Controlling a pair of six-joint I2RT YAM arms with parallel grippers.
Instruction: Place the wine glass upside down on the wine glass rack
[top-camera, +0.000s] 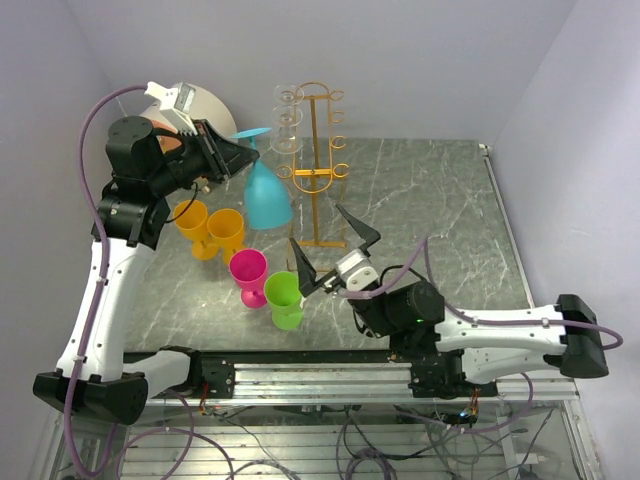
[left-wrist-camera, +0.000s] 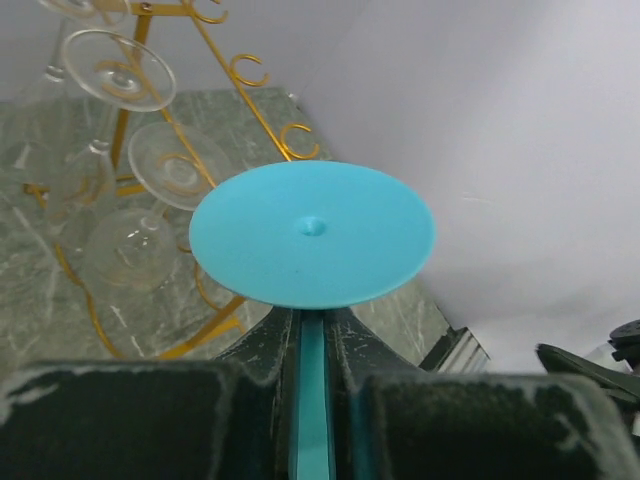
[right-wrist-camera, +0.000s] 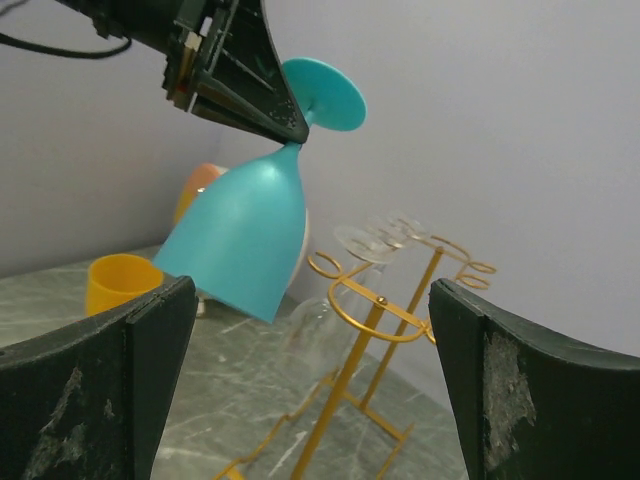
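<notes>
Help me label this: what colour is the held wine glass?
The upside-down wine glass is turquoise; right wrist view.

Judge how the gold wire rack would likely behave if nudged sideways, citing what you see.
Probably tips easily: the rack is tall and narrow on a small wire base. Likely light, being thin wire. The clear glasses hang along one side only, so it may lean that way.

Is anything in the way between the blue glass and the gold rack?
Partly. The blue wine glass, held upside down by the left gripper, hangs beside the wine glass rack. Clear glasses hang on the rack's hooks on that near side. The hooks on the far side look free.
</notes>
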